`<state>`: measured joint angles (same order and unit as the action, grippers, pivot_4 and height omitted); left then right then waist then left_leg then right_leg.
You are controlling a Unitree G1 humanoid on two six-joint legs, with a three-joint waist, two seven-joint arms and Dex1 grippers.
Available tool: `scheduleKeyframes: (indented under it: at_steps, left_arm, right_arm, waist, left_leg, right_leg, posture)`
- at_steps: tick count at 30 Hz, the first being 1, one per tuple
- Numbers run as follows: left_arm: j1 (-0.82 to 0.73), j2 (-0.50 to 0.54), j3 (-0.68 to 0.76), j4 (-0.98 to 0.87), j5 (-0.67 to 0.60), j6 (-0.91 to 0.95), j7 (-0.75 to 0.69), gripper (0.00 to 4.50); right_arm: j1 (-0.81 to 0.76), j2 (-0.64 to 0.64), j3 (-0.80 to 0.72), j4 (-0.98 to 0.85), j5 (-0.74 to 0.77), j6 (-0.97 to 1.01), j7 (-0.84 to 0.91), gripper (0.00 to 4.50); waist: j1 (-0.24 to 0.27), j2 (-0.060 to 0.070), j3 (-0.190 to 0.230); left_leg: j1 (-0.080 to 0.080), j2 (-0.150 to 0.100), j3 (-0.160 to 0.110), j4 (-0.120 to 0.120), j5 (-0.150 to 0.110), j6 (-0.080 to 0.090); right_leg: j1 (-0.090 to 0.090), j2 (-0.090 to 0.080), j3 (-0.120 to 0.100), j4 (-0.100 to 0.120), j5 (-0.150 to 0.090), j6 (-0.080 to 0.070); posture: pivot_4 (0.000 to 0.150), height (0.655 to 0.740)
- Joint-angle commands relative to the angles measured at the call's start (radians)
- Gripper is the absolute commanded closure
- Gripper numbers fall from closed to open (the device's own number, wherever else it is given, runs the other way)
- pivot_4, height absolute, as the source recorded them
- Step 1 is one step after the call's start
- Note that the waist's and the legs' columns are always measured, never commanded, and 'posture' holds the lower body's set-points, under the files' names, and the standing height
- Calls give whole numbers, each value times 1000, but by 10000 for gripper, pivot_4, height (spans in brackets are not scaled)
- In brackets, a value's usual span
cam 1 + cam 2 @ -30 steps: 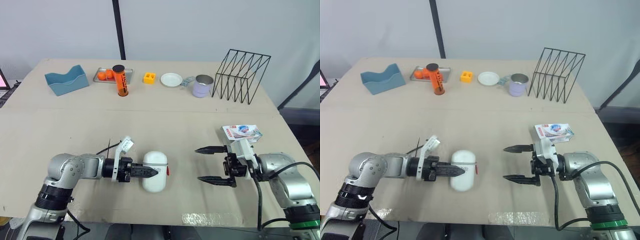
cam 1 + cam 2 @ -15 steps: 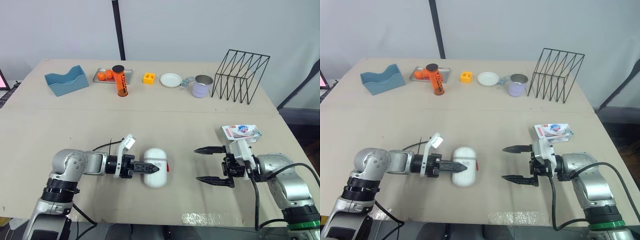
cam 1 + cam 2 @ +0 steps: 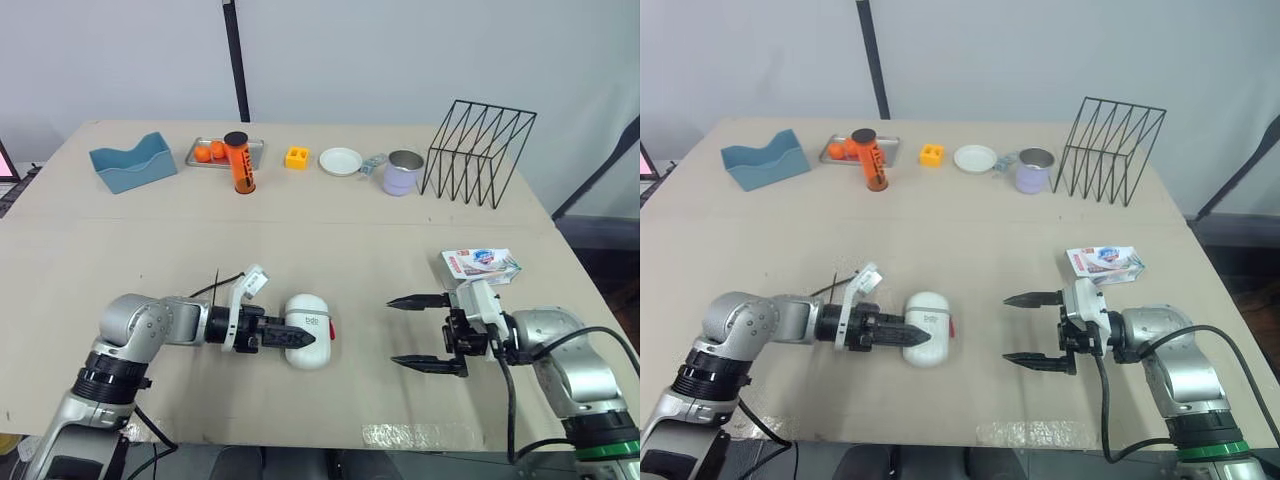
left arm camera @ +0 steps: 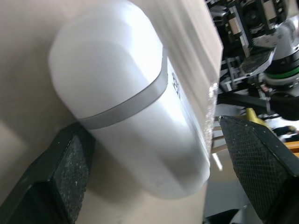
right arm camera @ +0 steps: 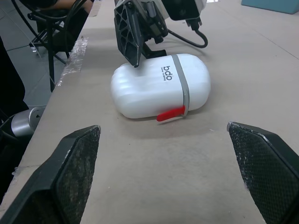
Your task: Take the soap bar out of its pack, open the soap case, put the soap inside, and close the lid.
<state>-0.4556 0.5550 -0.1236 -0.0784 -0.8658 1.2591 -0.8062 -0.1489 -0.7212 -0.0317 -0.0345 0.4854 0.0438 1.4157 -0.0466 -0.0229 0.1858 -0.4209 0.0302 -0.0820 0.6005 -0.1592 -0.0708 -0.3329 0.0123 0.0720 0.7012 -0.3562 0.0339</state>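
Observation:
The white oval soap case (image 3: 308,345), with a grey band and a red latch (image 5: 170,113), lies shut on the table near the front. My left gripper (image 3: 292,338) is open around its left end. One finger (image 4: 60,182) touches the case, and the other (image 4: 261,163) stands apart from it. My right gripper (image 3: 390,331) is open and empty, a hand's width to the right of the case and pointing at it. The white, red and blue soap pack (image 3: 482,264) lies closed on the table just behind my right wrist.
Along the far edge stand a blue tray (image 3: 133,163), a metal tray with oranges (image 3: 212,152), an orange canister (image 3: 240,162), a yellow block (image 3: 297,157), a white plate (image 3: 342,161), a lilac cup (image 3: 403,172) and a black wire rack (image 3: 478,150).
The soap case has turned a little on the table with my left gripper against it, and my left forearm has swung. My right gripper has hardly moved.

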Motion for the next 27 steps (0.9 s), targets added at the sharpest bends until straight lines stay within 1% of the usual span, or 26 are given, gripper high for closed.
scheduleKeyframes:
  at_steps: [1, 3, 5, 7, 10, 13, 20, 27]
  left_arm:
    - [24, 104, -11, -26, 96, -103, -50, 648]
    - [44, 149, -17, -45, 147, -210, -97, 648]
    - [77, 194, -27, -61, 231, -360, -141, 648]
    - [99, 193, -3, -51, 263, -442, -139, 648]
    - [154, 191, 20, -46, 349, -627, -137, 648]
    - [225, 141, 57, -42, 442, -810, -57, 648]
    - [373, 10, 122, -105, 531, -991, 105, 648]
    - [476, -81, 148, -179, 586, -1028, 246, 648]
  right_arm:
    - [-18, 2, -7, 4, 8, -4, -1, 0]
    - [-20, 3, -13, 15, 11, 6, -9, 0]
    - [-13, 7, -24, 31, 10, 4, -23, 0]
    - [1, 12, -33, 39, 5, -10, -35, 0]
    - [32, 29, -50, 48, -8, -38, -81, 0]
    - [81, 63, -72, 49, -17, -46, -160, 0]
    - [152, 164, -84, 75, -69, -137, -303, 0]
    - [180, 236, -90, 127, -103, -228, -392, 0]
  waist:
    - [-1, 0, 0]
    - [1, 0, 0]
    - [1, 0, 0]
    - [1, 0, 0]
    - [4, 1, 1]
    - [5, 1, 1]
    - [5, 0, 1]
    - [6, 0, 1]
  left_leg:
    - [0, 0, 0, 0, 0, 0]
    - [0, 0, 0, -1, 0, 0]
    - [-1, 0, 0, -1, 0, 0]
    - [-2, 0, 1, -1, 0, 0]
    - [-2, 0, 1, -1, 0, 0]
    - [-4, 0, 1, -1, -1, 1]
    - [-4, -1, 2, -1, -1, 1]
    - [-4, -1, 2, -1, -1, 1]
  right_leg:
    - [0, 0, 0, 0, 0, 0]
    - [-1, 0, 0, 0, 0, 0]
    - [-1, 0, 0, -1, 0, 0]
    - [-2, 0, 0, -1, 0, -1]
    - [-2, -1, 0, -1, 1, -2]
    - [-3, -2, 0, -2, 1, -3]
    - [-3, -3, 1, -2, 1, -3]
    - [-3, -3, 1, -2, 1, -3]
  posture:
    - [1500, 7400]
    - [1500, 7400]
    - [1500, 7400]
    - [1500, 7400]
    - [1500, 7400]
    - [1500, 7400]
    - [1500, 7400]
    - [1500, 7400]
